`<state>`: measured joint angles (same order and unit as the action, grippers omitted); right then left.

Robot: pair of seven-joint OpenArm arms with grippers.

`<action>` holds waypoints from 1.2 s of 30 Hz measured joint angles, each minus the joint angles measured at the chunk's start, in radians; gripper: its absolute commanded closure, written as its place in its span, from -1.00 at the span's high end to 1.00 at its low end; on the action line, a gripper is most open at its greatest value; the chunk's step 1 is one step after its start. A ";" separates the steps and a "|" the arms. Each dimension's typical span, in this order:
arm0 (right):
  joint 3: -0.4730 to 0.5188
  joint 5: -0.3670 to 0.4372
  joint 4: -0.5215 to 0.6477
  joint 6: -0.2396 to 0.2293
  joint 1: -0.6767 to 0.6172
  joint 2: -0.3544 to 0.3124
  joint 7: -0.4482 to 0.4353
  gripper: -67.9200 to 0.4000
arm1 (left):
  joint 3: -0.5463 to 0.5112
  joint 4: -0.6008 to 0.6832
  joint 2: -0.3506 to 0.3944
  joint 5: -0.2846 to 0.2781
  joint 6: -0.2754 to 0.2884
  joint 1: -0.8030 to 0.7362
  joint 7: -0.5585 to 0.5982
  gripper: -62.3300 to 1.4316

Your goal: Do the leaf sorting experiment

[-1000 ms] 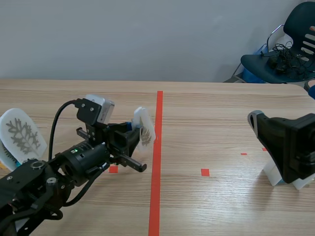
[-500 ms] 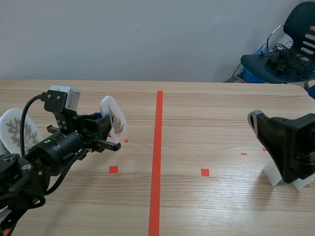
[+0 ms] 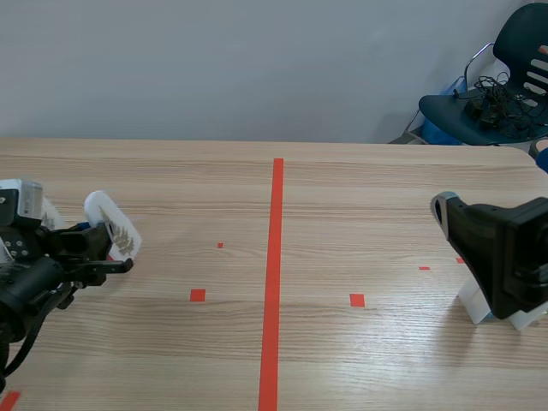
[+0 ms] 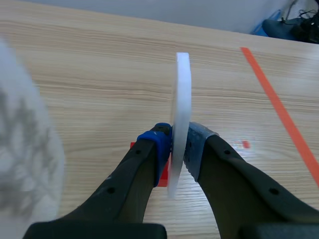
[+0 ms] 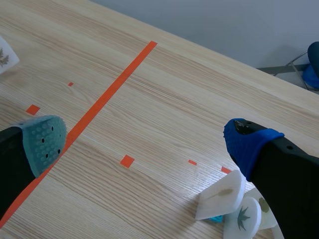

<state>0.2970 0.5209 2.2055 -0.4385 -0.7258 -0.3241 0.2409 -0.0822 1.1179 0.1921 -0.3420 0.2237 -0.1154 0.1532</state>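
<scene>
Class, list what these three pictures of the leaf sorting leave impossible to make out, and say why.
1. Held card, left wrist view: edge-on in the left claw, so its leaf is hidden.
2. Second card, left wrist view: blurred, cut by the edge.
3. Card pile, right wrist view: cut off by the edge; scene view: mostly behind the right arm.

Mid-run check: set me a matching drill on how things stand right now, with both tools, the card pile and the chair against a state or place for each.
Things:
1. left tool
2. right tool
3. card pile
4. chair

States or places:
A. on the table, close by the right tool
B. open, holding nothing
C. past the table's far edge, with cables on it
D. shut on a white card held on edge

Pairs: 1-D, 2-B, 3-A, 4-C.
</scene>
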 measured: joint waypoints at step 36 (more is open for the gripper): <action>0.000 0.000 0.000 0.000 0.000 0.000 0.000 1.00 | -0.082 0.387 0.174 -0.085 0.034 -0.121 -0.153 -0.01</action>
<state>0.2970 0.5213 2.2055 -0.4385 -0.7258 -0.3241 0.2409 -0.1642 1.5051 0.3660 -0.4267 0.2577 -0.2359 -0.0002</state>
